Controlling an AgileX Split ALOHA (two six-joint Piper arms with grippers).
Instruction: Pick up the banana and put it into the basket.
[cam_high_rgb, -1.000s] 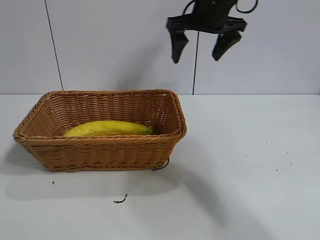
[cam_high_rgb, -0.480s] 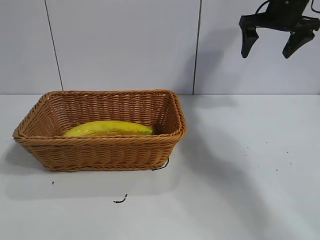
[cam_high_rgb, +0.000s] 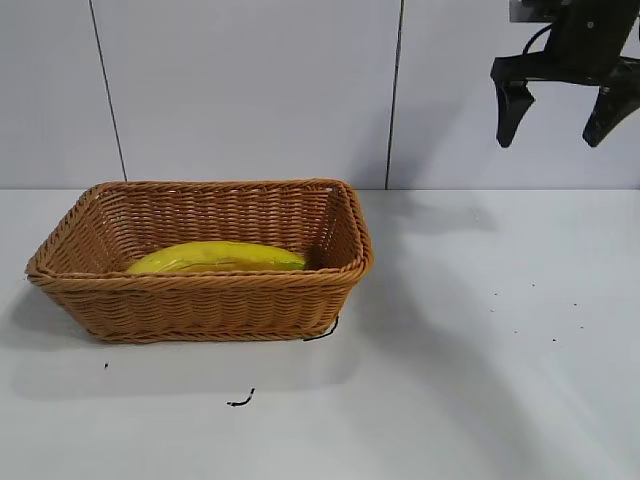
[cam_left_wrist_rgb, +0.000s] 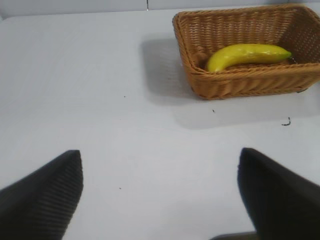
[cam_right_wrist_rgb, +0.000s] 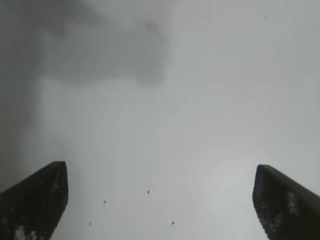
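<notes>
The yellow banana (cam_high_rgb: 215, 257) lies inside the tan woven basket (cam_high_rgb: 200, 300) at the left of the table. Both also show in the left wrist view, the banana (cam_left_wrist_rgb: 247, 54) lying in the basket (cam_left_wrist_rgb: 245, 85). My right gripper (cam_high_rgb: 558, 118) is open and empty, high above the table at the far right, well away from the basket. In its own wrist view the right gripper (cam_right_wrist_rgb: 160, 170) spreads over bare table. My left gripper (cam_left_wrist_rgb: 160, 160) is open and empty, away from the basket, and is out of the exterior view.
A small dark scrap (cam_high_rgb: 240, 401) lies on the table in front of the basket, another (cam_high_rgb: 322, 332) at its front right corner. Small dark specks (cam_high_rgb: 553, 340) dot the table at the right. A grey panelled wall (cam_high_rgb: 250, 90) stands behind.
My right gripper has moved from above the basket's right end far to the right, then slightly lower. The banana and basket have not moved.
</notes>
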